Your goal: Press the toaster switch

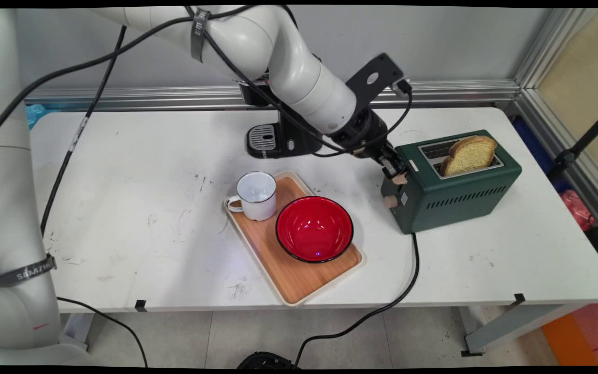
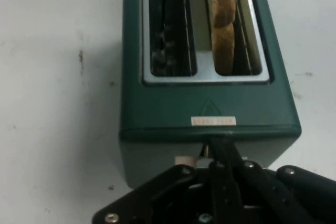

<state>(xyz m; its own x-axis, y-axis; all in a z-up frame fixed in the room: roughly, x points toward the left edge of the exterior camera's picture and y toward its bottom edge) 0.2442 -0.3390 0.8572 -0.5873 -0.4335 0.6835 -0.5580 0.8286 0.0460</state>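
A dark green toaster [image 1: 454, 192] [image 2: 210, 108] stands on the white table's right side. A slice of toast [image 1: 467, 154] [image 2: 223, 19] sticks up from one slot; the other slot is empty. My gripper [image 1: 395, 170] [image 2: 224, 148] is shut, its fingers pressed together against the top of the toaster's near end face. The pale lever [image 1: 401, 179] [image 2: 187, 159] sits right beside the fingertips, and whether they touch it I cannot tell. A round beige knob [image 1: 391, 201] is lower on the same face.
A wooden tray [image 1: 299, 283] left of the toaster carries a red bowl [image 1: 314, 228] and a white enamel mug [image 1: 255, 196]. A black coffee machine [image 1: 273, 139] stands behind, partly hidden by the arm. The toaster's black cord [image 1: 408, 280] runs off the front edge.
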